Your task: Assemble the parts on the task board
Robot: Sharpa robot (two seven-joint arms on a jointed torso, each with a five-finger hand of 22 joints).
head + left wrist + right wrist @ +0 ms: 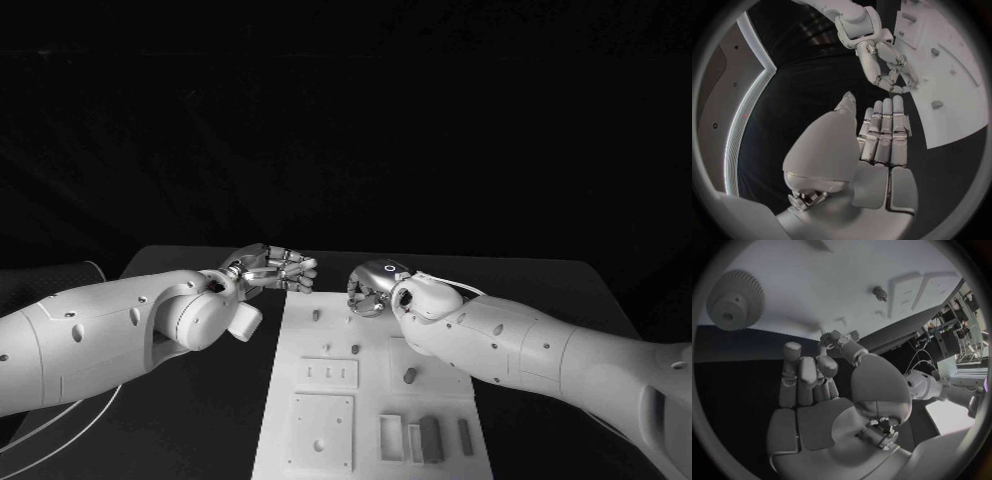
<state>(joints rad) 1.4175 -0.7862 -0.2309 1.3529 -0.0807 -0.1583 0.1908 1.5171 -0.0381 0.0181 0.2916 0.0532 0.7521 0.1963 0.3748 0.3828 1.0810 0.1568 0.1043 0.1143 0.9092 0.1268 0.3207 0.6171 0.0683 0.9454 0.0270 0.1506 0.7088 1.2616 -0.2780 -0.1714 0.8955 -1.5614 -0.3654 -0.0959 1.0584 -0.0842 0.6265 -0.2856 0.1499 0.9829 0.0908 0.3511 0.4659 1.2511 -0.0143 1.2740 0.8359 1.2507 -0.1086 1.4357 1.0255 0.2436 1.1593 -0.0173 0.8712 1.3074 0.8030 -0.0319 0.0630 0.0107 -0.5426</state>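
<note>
1. One black table (173, 420) with a matte top is carrying everything; it is lying under a dark backdrop.
2. Two white arms with smooth, glossy shells are reaching in, one from each side, and are meeting over the far end of the board.
3. One task board (368, 400), a long flat white plate, is lying in the middle of the table and running away from the robot. Raised square and rectangular blocks are standing on its near half, and small holes are dotting its surface.
4. The left hand (271, 268), silver and jointed, is hovering just off the board's far left corner. In the left wrist view its fingers (884, 132) are lying straight and side by side, grasping nothing.
5. The right hand (372, 286) is sitting over the board's far edge, fingers curled inward. Whether anything is pinched between them I cannot tell.
6. One toothed gear (734, 300), round with a central hub, is lying flat on the board in the right wrist view.
7. About four small grey parts are showing in the head view: upright pegs (316, 314) further out and slim bars (464, 436) near the board's near right corner.
</note>
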